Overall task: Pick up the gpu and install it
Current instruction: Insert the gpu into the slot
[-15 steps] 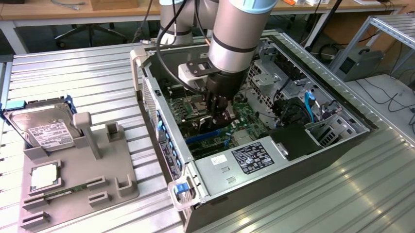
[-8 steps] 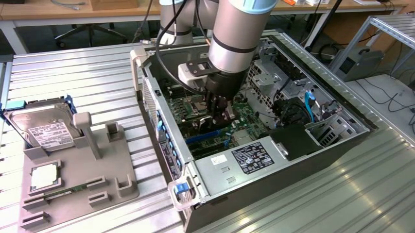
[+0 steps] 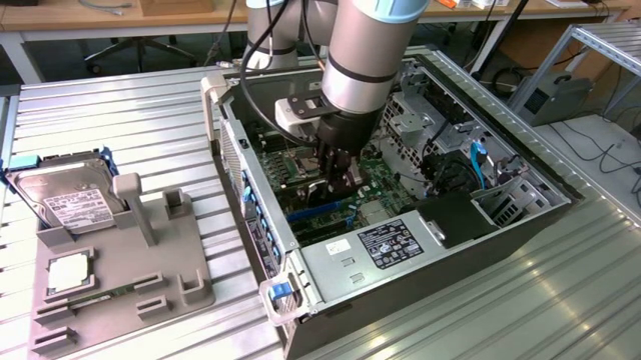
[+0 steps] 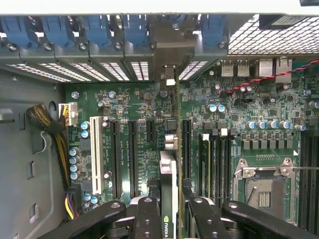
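My gripper (image 3: 335, 186) reaches down into the open computer case (image 3: 331, 277), just above the green motherboard (image 3: 379, 196). It is shut on the gpu (image 3: 323, 192), a thin dark card held on edge. In the wrist view the gpu (image 4: 169, 169) runs as a narrow strip from between the two black fingers (image 4: 147, 219) towards the rear slot openings. Its pale metal bracket (image 4: 170, 50) stands against the case's rear wall. The card's lower edge lies along a black expansion slot (image 4: 185, 149); I cannot tell whether it is seated. The gripper (image 4: 172, 204) clamps it from both sides.
Blue slot latches (image 4: 94, 27) line the rear wall. A white slot (image 4: 95, 154), a yellow-black cable bundle (image 4: 55, 134) and the CPU socket (image 4: 264, 184) flank the card. Outside the case, a grey fixture (image 3: 120, 292) holds a hard drive (image 3: 65, 199), a processor (image 3: 68, 271) and a memory stick (image 3: 100, 294).
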Action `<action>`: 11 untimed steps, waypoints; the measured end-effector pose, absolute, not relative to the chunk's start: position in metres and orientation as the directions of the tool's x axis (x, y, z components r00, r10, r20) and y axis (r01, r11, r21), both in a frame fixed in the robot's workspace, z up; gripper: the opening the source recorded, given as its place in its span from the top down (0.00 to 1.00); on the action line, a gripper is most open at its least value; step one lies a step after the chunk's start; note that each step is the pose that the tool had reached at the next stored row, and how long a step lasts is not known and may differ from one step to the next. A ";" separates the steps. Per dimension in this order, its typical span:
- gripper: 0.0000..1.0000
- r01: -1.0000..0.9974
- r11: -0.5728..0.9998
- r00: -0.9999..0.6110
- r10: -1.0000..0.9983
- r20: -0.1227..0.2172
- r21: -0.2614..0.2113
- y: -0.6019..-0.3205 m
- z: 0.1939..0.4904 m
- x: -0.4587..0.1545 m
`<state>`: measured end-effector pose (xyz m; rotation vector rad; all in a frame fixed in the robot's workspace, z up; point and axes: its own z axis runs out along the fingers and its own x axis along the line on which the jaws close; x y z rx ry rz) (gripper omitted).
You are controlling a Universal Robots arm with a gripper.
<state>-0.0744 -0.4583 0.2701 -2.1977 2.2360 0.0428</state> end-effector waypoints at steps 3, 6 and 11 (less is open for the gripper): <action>0.73 -1.000 0.019 -0.020 -1.000 -0.024 0.015 -0.458 0.269 -0.074; 0.73 -1.000 0.021 -0.021 -0.999 -0.024 0.015 -0.458 0.269 -0.074; 0.73 -1.000 0.021 -0.022 -0.999 -0.024 0.015 -0.458 0.269 -0.074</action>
